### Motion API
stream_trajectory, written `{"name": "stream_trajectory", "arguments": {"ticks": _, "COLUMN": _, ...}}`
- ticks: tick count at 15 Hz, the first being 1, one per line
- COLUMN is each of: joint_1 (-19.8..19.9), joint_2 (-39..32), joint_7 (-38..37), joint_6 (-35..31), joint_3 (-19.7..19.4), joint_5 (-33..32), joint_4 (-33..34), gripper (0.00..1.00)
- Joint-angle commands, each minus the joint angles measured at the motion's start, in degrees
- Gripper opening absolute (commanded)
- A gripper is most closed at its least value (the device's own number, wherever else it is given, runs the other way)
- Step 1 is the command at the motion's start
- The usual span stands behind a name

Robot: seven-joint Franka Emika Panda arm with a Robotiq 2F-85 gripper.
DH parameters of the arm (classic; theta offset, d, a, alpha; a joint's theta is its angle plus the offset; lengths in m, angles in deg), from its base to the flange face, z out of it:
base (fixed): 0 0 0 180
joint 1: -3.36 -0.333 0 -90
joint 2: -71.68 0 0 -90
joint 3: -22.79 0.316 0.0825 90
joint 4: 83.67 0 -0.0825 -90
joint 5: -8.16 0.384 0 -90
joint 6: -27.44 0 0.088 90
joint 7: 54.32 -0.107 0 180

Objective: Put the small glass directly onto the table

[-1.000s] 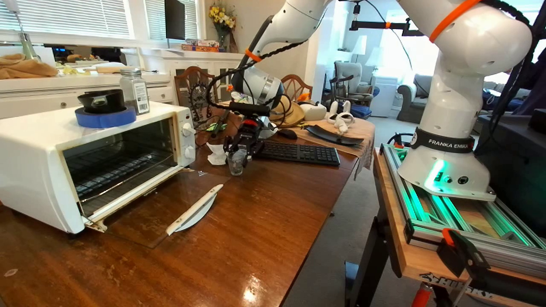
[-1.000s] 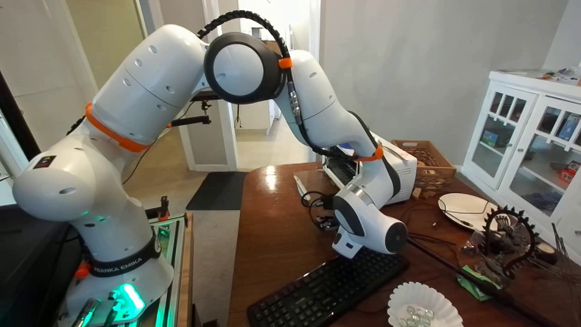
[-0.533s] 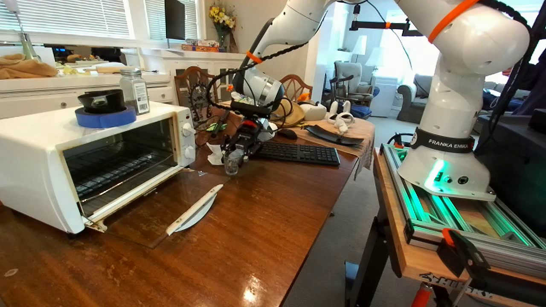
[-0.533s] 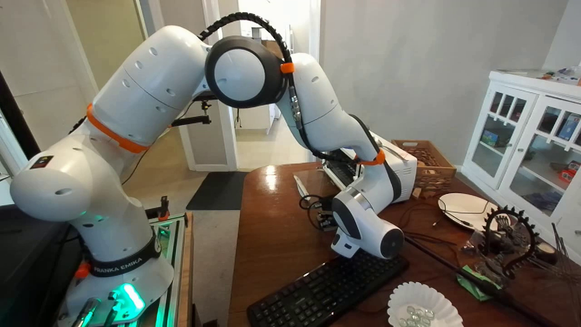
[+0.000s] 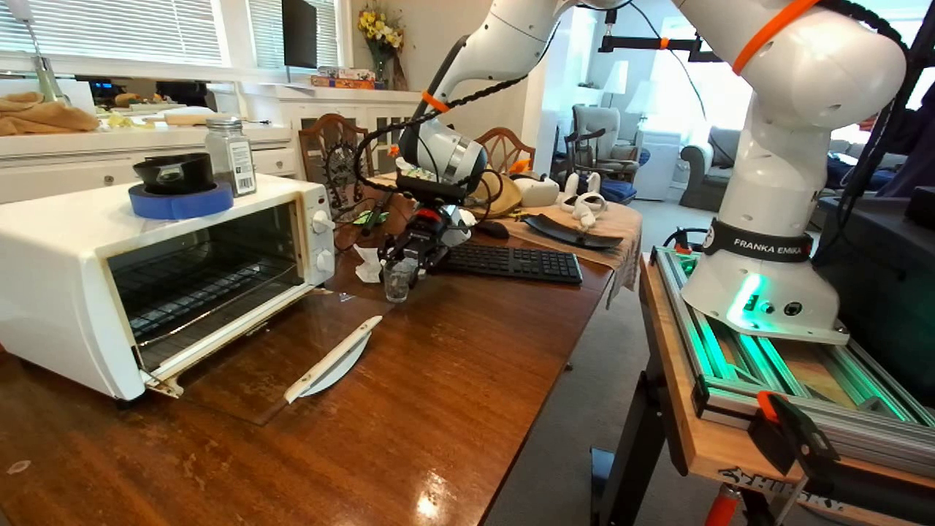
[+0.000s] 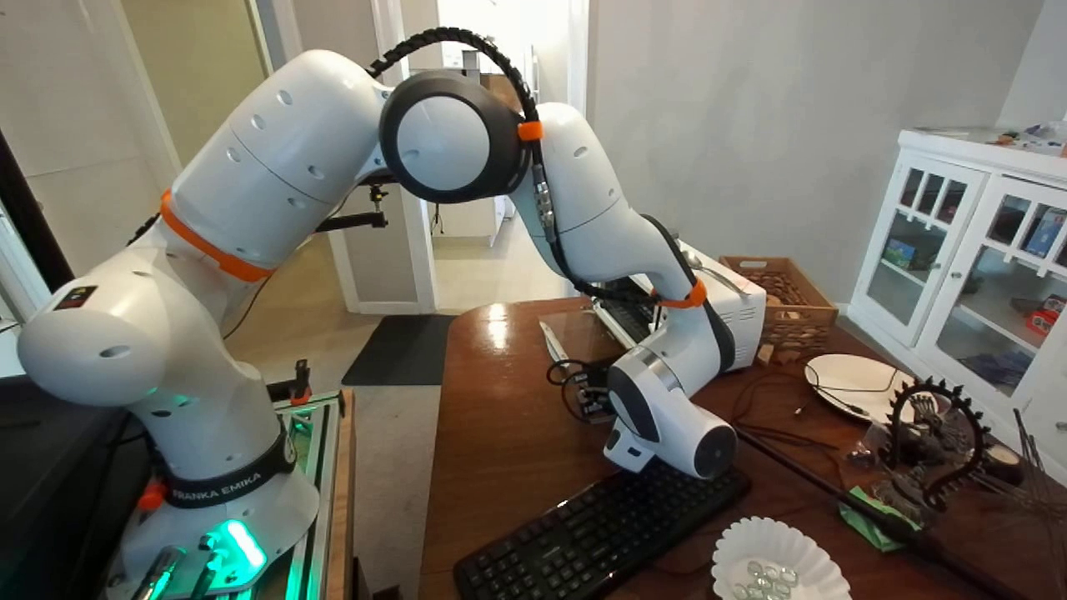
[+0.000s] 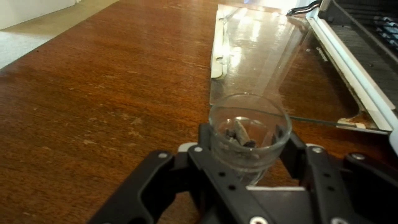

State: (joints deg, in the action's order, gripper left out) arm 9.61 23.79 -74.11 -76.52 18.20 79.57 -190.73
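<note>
Glass tumbler (image 5: 397, 283) is riding about upright in the hand (image 7: 248, 140), which is pinching it from both sides. Over the last second the hand (image 6: 446, 142) is staying low and the tumbler is barely moving in an exterior view, so I'm reading set-down in progress. Toaster oven (image 5: 73, 241) is sitting at 9 o'clock there. Wrist view: its drop-down glass door (image 7: 264, 71) is lying at 1 o'clock, just beyond; base is looking clear of it, over tabletop (image 7: 108, 102). Touchdown isn't showing clearly, can't tell. Shouldn't be releasing before contact.
</note>
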Motion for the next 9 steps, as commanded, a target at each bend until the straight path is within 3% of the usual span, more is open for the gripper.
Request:
{"name": "stream_trajectory", "arguments": {"ticks": 1, "joint_1": 1.01, "joint_2": -1.30, "joint_7": 0.14, "joint_6": 3.08, "joint_3": 0.33, "joint_5": 1.31, "joint_4": 1.11, "gripper": 0.31}}
{"name": "stream_trajectory", "arguments": {"ticks": 9, "joint_1": 1.08, "joint_2": -2.22, "joint_7": -2.35, "joint_6": 5.32, "joint_3": -0.29, "joint_5": 1.06, "joint_4": 1.72, "gripper": 0.31}}
